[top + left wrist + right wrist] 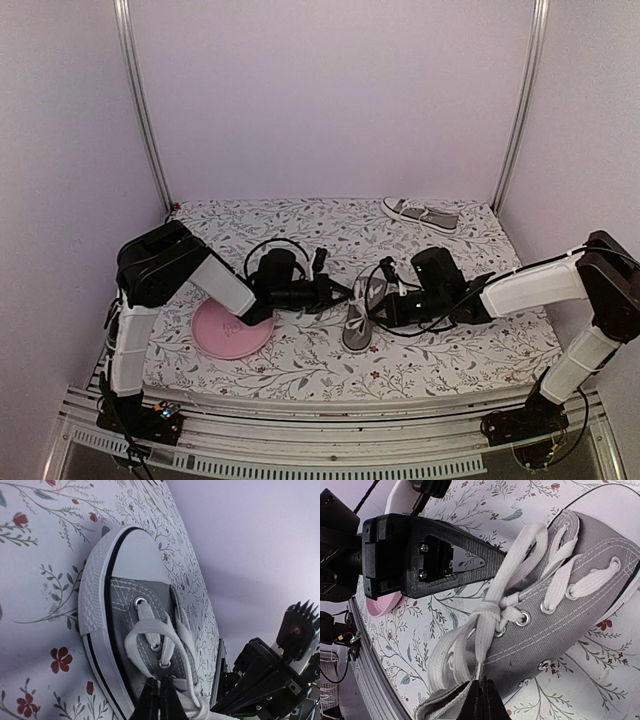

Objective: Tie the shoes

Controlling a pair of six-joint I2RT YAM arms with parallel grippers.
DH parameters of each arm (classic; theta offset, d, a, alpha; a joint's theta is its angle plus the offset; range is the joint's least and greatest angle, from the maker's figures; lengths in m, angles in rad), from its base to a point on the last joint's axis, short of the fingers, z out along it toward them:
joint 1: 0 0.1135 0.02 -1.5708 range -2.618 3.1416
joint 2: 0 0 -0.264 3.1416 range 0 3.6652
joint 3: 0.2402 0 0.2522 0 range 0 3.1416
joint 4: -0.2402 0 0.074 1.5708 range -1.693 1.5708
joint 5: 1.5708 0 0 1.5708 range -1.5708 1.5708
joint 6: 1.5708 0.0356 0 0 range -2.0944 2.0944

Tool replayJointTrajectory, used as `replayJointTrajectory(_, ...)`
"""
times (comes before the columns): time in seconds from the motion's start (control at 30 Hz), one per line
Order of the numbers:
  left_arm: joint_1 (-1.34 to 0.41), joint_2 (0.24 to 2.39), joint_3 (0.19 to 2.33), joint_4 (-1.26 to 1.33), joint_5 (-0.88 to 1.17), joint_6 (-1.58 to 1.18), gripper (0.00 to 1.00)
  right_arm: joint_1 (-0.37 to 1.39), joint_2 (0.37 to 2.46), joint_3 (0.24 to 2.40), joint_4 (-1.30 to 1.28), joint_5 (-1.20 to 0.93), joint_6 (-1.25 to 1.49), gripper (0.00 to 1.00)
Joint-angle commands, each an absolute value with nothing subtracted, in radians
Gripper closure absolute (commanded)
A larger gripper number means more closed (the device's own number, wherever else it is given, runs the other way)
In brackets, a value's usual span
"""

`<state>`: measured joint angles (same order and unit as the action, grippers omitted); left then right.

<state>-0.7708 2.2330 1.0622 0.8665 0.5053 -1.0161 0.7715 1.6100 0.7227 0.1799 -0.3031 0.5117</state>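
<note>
Lying nearby: pink plate (225,340), second shoe (421,214).

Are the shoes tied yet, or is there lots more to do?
Not yet. The near shoe has a first knot in its white laces, and a looped bow. The left gripper and the right gripper are each shut on a lace. The far shoe waits at the back; its laces look too small to judge.

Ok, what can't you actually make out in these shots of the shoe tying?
Top view: near shoe's knot, covered by the left gripper and right gripper.
Top view: far shoe's laces, too small.
Left wrist view: near shoe's heel, cut off at the bottom edge.
Top view: pink plate, partly under the left arm.
</note>
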Motion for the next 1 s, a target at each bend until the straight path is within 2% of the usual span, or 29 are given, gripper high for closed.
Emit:
replayJointTrajectory(0.0, -0.763, 2.218, 1.031, 0.910, 0.475, -1.017, 1.00, 0.778, 1.561, 0.685, 0.156, -0.288, 0.514, 0.98)
replayJointTrajectory(0.33, -0.752, 2.212, 1.018, 0.930, 0.477, -1.022, 1.00, 0.778, 1.522, 0.667, 0.130, -0.274, 0.523, 0.97)
replayJointTrajectory(0.57, -0.759, 2.222, 1.030, 0.940, 0.497, -1.023, 1.00, 0.778, 1.540, 0.754, 0.082, -0.231, 0.542, 0.78)
replayJointTrajectory(0.97, -0.768, 2.230, 1.046, 0.937, 0.510, -1.020, 1.00, 0.780, 1.616, 0.809, 0.089, -0.250, 0.565, 0.80)
